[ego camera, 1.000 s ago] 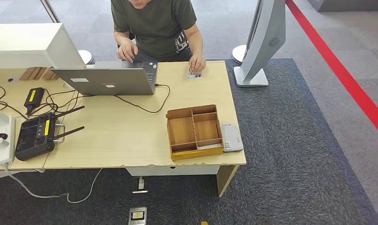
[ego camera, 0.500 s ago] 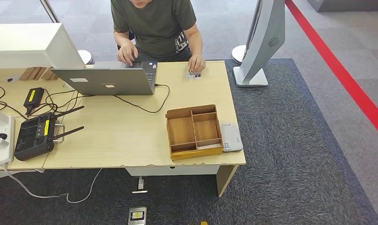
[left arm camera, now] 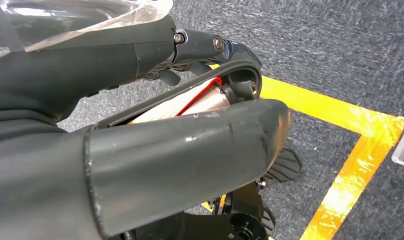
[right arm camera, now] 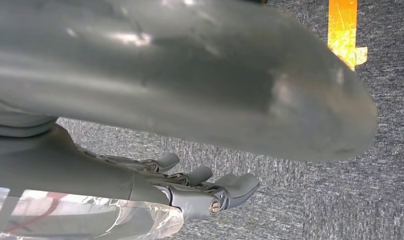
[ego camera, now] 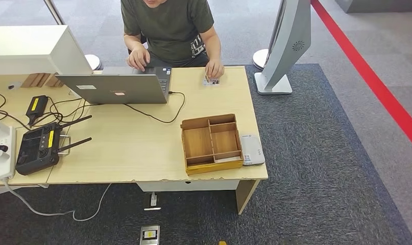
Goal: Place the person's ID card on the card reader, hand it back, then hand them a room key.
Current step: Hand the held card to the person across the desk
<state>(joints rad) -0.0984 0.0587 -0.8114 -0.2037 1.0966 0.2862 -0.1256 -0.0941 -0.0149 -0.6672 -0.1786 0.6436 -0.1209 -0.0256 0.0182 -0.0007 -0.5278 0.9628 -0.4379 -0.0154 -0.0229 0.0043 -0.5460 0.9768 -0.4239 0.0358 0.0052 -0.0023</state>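
Observation:
A person in a dark green shirt sits at the far side of the wooden table [ego camera: 132, 148]. One of their hands [ego camera: 214, 69] presses a small ID card [ego camera: 211, 81] against the table's far edge. A white card reader [ego camera: 251, 150] lies at the near right corner, beside a wooden compartment box [ego camera: 211, 143] with a pale card in its front slot [ego camera: 227, 159]. My left hand [left arm camera: 164, 150] hangs over the carpet with thumb and fingers apart, holding nothing. My right hand [right arm camera: 189, 85] hangs likewise, with its dark fingers [right arm camera: 205, 187] loosely extended and empty.
An open laptop [ego camera: 117, 87] stands before the person, its cable trailing across the table. A black remote controller [ego camera: 40, 145], a charger and a power strip [ego camera: 3, 150] lie at the left. A grey kiosk stand [ego camera: 288, 46] rises right of the table. Yellow tape [left arm camera: 350, 165] marks the carpet.
The person's hand at the laptop has shifted slightly; the card, the reader and the box lie as before.

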